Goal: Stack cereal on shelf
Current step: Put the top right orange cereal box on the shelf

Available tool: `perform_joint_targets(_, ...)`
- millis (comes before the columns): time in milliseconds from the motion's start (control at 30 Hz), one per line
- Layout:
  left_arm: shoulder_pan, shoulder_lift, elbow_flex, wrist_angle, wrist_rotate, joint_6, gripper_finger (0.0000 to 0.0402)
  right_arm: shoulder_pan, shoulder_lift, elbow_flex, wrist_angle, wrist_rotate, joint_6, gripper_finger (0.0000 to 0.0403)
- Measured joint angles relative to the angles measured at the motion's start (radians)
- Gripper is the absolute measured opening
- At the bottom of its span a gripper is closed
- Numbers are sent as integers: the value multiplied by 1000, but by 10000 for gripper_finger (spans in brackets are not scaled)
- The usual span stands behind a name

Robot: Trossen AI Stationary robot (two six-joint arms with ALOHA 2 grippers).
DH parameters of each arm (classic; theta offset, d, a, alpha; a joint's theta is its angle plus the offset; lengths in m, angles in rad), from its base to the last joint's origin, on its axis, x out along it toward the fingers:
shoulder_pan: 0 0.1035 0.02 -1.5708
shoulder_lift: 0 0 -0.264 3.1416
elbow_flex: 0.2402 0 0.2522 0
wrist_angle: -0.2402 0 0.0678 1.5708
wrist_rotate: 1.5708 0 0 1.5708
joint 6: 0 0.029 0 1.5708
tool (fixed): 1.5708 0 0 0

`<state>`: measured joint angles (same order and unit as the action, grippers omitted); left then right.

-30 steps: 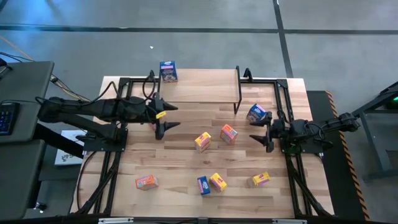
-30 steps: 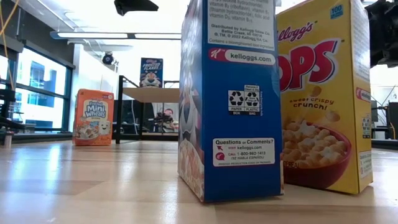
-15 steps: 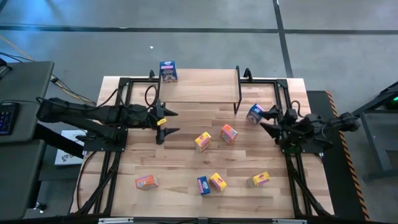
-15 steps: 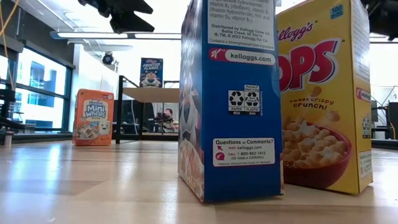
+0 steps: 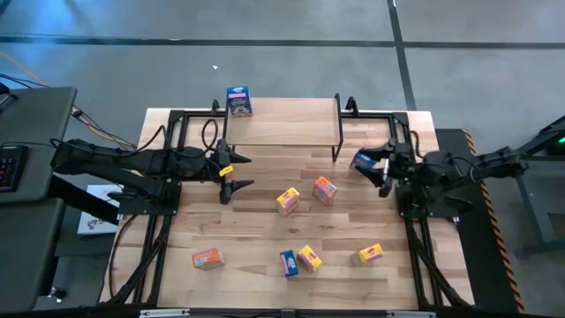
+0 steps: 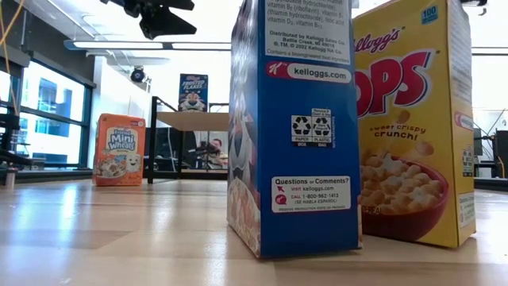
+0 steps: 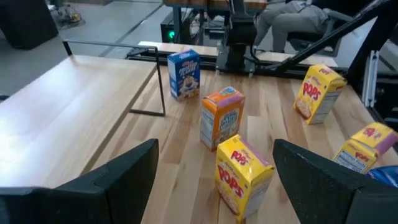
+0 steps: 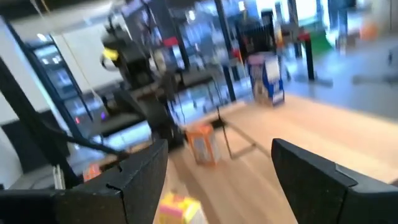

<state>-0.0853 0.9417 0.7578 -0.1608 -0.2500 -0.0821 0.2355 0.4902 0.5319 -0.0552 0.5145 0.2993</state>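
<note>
Wood table (image 5: 265, 265): pale planks under everything.
Shelf (image 5: 282, 122): light-wood top, thin black legs, at the far edge.
Cereal: blue box (image 5: 238, 101) upright on the shelf's left end; blue, yellow and orange boxes scattered on the table.
Left gripper (image 5: 231, 174): fingers apart, empty, above the table.
Right gripper (image 5: 385, 168): fingers apart, high above the table.

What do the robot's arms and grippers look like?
Both arms are thin, black and jointed, with black cables looping along them. The left gripper has two pointed black fingers and a small yellow tag near its wrist. The right gripper has the same dark two-finger shape.
</note>
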Motion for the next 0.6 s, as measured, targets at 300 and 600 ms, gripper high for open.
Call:
perform_joint_targets(300,0,0,0,3,0,5,308,0,254,154,-167,0,244,279)
perform_joint_targets(600,0,0,0,3,0,-11,308,0,433,266,-331,32,420,279)
